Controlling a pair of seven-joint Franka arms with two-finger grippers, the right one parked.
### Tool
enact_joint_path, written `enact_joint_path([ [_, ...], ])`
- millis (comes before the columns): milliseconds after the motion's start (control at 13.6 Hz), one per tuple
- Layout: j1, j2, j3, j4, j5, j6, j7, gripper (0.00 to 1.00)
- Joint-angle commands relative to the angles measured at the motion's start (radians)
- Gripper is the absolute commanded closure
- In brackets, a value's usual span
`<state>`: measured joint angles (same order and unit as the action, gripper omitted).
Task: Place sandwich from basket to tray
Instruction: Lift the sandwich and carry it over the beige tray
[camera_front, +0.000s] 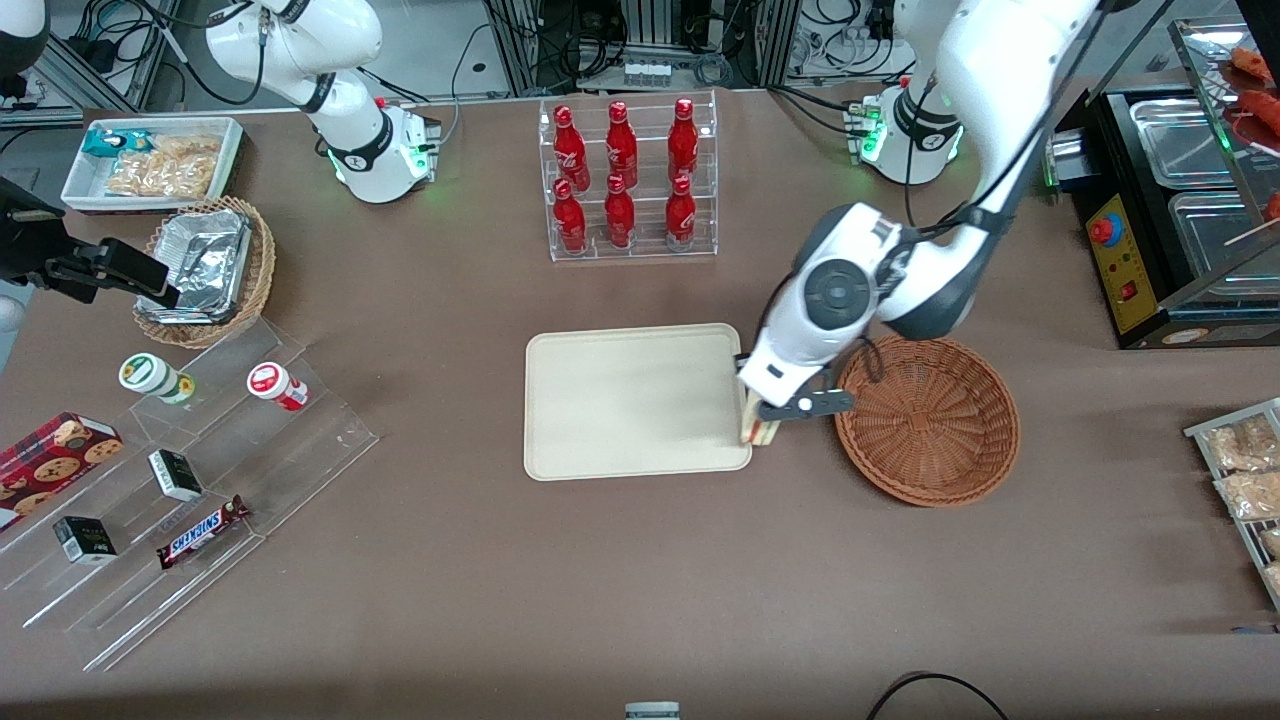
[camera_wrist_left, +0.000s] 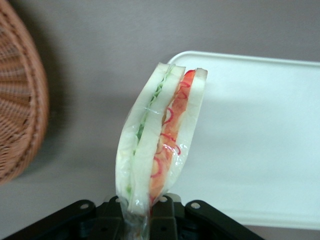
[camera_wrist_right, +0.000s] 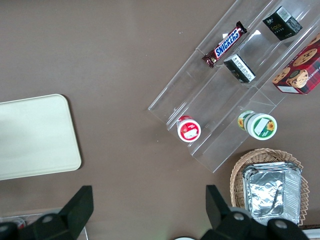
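Observation:
My left gripper (camera_front: 762, 418) is shut on the sandwich (camera_front: 757, 428), a wrapped wedge of white bread with green and red filling. In the left wrist view the sandwich (camera_wrist_left: 159, 141) hangs from the gripper (camera_wrist_left: 150, 212) by its wrapper, over the edge of the cream tray (camera_wrist_left: 260, 140). In the front view the gripper is between the tray (camera_front: 630, 400) and the reddish-brown wicker basket (camera_front: 930, 420), right at the tray's edge. The basket (camera_wrist_left: 20, 100) holds nothing that I can see.
A clear rack of red bottles (camera_front: 625, 180) stands farther from the front camera than the tray. Toward the parked arm's end are a tan basket with a foil container (camera_front: 205, 265), a white snack bin (camera_front: 155, 165) and a clear stepped stand with snacks (camera_front: 170, 490).

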<state>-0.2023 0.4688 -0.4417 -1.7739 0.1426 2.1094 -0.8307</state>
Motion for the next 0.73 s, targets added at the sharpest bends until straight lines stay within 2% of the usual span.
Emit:
enact_joint_path([
  [0,-0.101,0.155,0.0,0.227,0.08,-0.1,-0.16,0.93],
  [293,-0.206,0.284,0.001,0.396,0.153,-0.134,-0.335,0.93],
  [513,-0.273,0.355,0.009,0.479,0.16,-0.153,-0.409,0.93],
  [660,-0.31,0.411,0.009,0.588,0.16,-0.23,-0.436,0.93],
])
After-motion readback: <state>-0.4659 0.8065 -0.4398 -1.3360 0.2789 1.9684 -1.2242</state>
